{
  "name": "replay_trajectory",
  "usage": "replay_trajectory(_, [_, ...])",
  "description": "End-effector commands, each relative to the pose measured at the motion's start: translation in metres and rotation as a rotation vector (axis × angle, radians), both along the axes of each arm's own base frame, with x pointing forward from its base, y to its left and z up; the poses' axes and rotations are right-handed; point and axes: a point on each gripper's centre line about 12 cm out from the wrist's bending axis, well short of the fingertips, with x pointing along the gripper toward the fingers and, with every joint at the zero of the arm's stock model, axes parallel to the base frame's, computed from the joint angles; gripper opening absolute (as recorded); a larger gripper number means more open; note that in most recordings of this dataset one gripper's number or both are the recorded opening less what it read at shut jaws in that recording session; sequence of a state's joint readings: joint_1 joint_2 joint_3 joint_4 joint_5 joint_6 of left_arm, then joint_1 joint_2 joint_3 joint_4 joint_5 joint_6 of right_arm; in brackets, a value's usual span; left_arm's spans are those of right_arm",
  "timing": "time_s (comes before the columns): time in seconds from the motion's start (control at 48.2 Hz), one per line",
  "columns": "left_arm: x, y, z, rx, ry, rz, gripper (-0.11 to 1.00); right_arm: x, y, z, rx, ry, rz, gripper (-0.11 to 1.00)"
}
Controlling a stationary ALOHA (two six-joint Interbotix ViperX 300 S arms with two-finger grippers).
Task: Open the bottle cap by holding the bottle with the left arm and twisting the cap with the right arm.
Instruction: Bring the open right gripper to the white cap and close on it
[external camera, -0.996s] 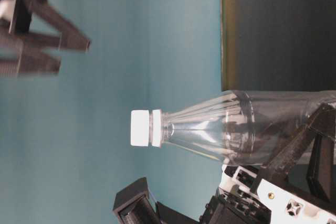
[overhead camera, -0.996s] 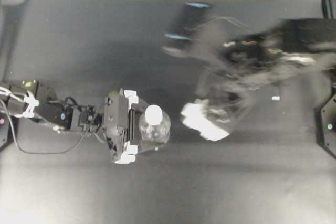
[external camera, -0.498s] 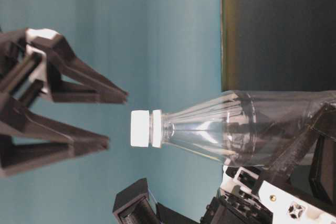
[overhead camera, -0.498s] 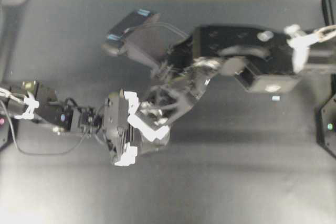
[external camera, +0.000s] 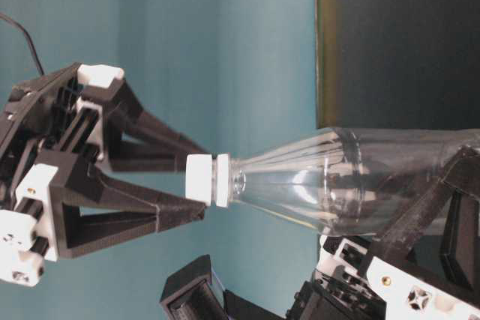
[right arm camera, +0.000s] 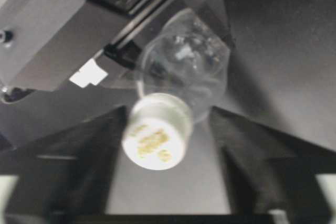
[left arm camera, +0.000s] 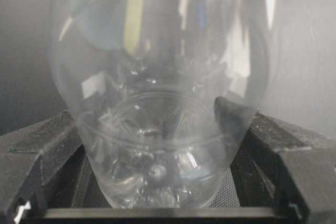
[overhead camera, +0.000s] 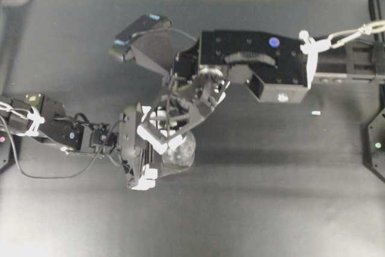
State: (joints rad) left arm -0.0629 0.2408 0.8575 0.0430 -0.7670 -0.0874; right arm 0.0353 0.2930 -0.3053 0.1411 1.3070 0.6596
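Bottle (left arm camera: 157,129) fills the left wrist view at close range: its clear rounded base sits between the two black fingers (left arm camera: 42,150) of the left gripper (overhead camera: 147,151), which press against its sides and hold it. In the overhead view that gripper shows at the lower middle left, its white-tipped fingers on either side of the glassy body, and the slim left arm (overhead camera: 54,130) with its cables runs off to the left edge over the dark bench (overhead camera: 271,209).

The bottle stands upright on the bench; the table-level view is turned on its side, so there the neck points left. The bottle cap (external camera: 199,179), small and white, is on the neck. The right gripper (external camera: 196,179) has one black finger tip on each side of the cap, at or very close to its rim. The right wrist view shows the cap (right arm camera: 156,139) between the two dark fingers, nearer the left one, with a gap showing on the right, so the jaws are partly closed around the cap and I cannot tell whether they grip it.

Farther off, the bulky right arm (overhead camera: 258,67) reaches in from the right edge across the upper middle, its wedge-shaped camera mount (overhead camera: 141,37) above the bottle. Beyond the bench stands a teal wall (external camera: 187,35).
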Motion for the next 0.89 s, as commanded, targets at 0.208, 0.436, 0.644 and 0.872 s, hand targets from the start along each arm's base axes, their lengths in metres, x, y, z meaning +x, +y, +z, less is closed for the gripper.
replay_trajectory(0.208, [0.0014,-0.0021,0.0031,0.001,-0.011,-0.007,0.83,-0.0018,0.0097,0.0026,0.001,0.012,0.023,0.36])
replay_trajectory(0.436, [0.0015,-0.0009,0.0031,0.004,-0.011,-0.005,0.83,-0.0001,0.0132,0.0046,-0.007,-0.009,0.095,0.36])
replay_trajectory(0.644, [0.0010,-0.0009,0.0021,0.005,-0.008,-0.006,0.83,0.0026,0.0182,0.0063,0.013,-0.029,0.158,0.36])
replay_trajectory(0.872, [-0.0004,-0.0008,0.0015,0.005,-0.005,-0.006,0.83,-0.0004,0.0171,0.0049,0.011,-0.001,0.159,0.81])
